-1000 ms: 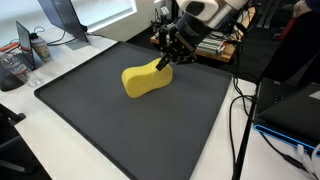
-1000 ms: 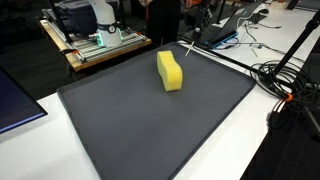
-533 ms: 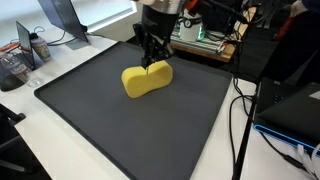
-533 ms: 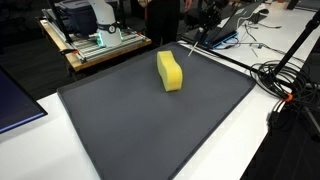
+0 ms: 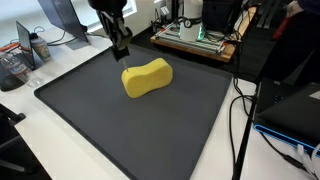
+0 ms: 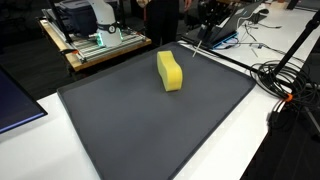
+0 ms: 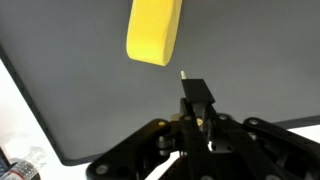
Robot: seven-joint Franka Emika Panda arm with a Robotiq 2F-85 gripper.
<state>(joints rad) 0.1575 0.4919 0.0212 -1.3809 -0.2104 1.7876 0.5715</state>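
A yellow peanut-shaped sponge point(image 5: 147, 77) lies on a large dark grey mat point(image 5: 130, 135), toward its far side; it shows in both exterior views point(image 6: 170, 70). My gripper point(image 5: 121, 46) hangs above the mat's far edge, apart from the sponge. In the wrist view the gripper point(image 7: 195, 96) has its black fingers pressed together on a thin light stick point(image 7: 182, 74) that pokes out past the tips. The stick point(image 6: 199, 47) also shows in an exterior view, slanting down toward the mat. The sponge point(image 7: 155, 30) lies ahead of the fingertips, untouched.
The mat point(image 6: 150, 130) covers a white table. A monitor and clutter point(image 5: 35, 40) stand beyond one side of the mat. A wooden bench with equipment point(image 5: 195, 35) stands behind it. Cables point(image 5: 240, 110) and a laptop point(image 5: 290, 110) lie off the other side.
The gripper has swung sideways from just over the sponge's far end to the mat's far edge, away from the sponge. The sponge has not moved.
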